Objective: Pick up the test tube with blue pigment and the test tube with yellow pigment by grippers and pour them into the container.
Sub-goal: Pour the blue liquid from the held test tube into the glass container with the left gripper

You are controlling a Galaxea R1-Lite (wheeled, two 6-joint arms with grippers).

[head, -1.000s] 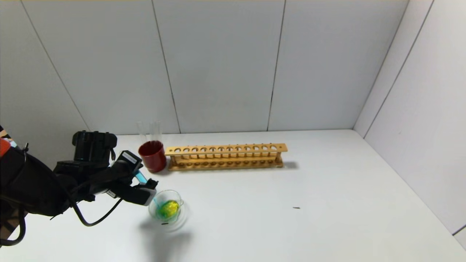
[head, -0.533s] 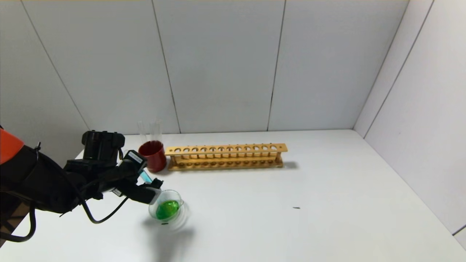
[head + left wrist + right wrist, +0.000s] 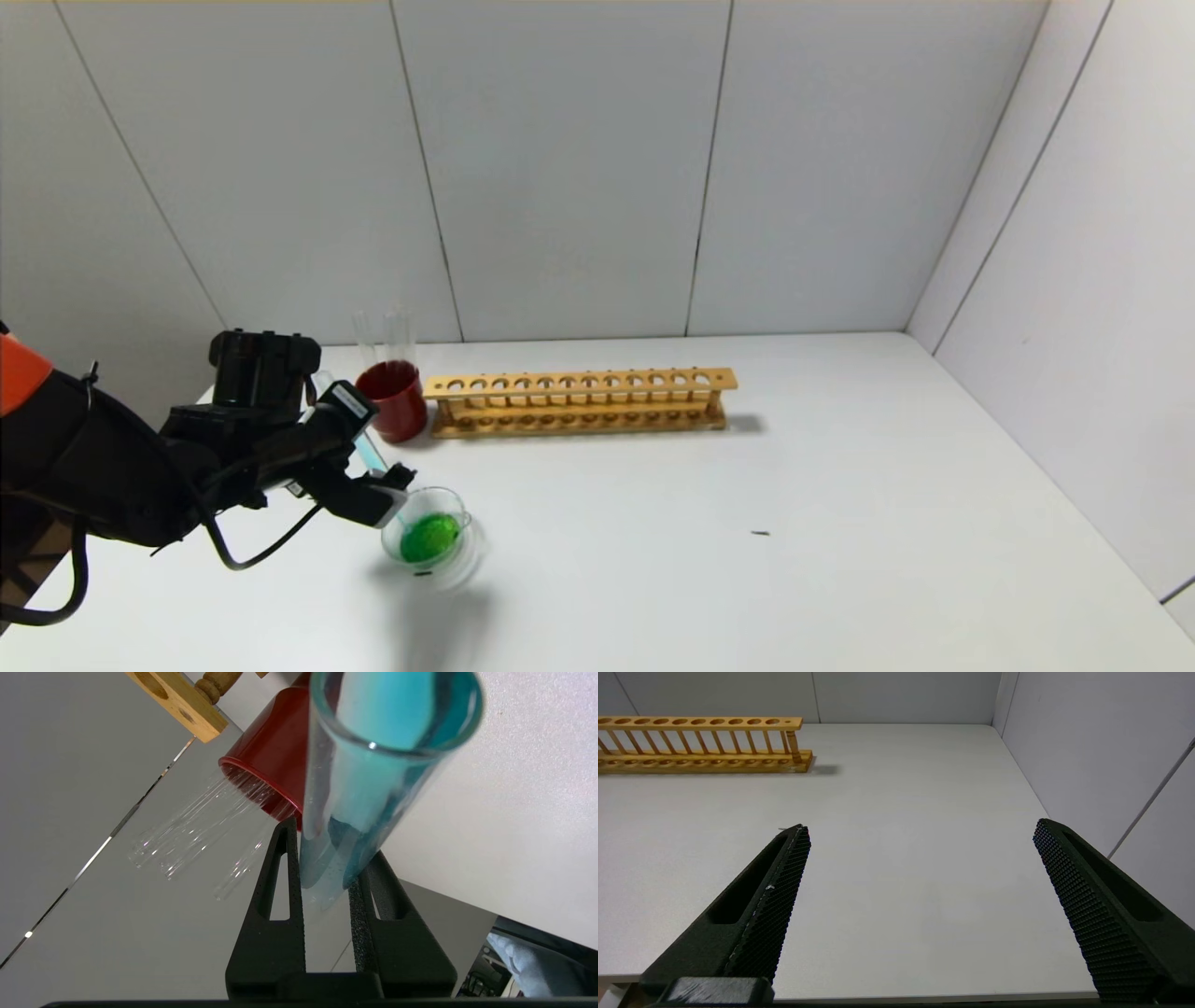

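Note:
My left gripper [image 3: 387, 481] is shut on the test tube with blue pigment [image 3: 366, 453] and holds it tilted, mouth down, over the near-left rim of the container [image 3: 459, 511]. The clear glass dish holds green liquid [image 3: 429, 537]. In the left wrist view the fingers [image 3: 286, 858] clamp the tube [image 3: 373, 765], whose walls are coated teal-blue. No tube with yellow liquid shows. My right gripper [image 3: 920, 830] is open and empty above the bare table on the right; it is outside the head view.
A dark red cup [image 3: 392, 399] with colourless clear tubes [image 3: 383, 331] stands just behind the left gripper and shows in the left wrist view [image 3: 275, 765]. A long wooden rack [image 3: 579, 401] lies to its right. White walls close the back and right.
The yellow patch with blue in the dish has turned all green. My left gripper shifted slightly toward the red cup and the tube stands steeper over the dish.

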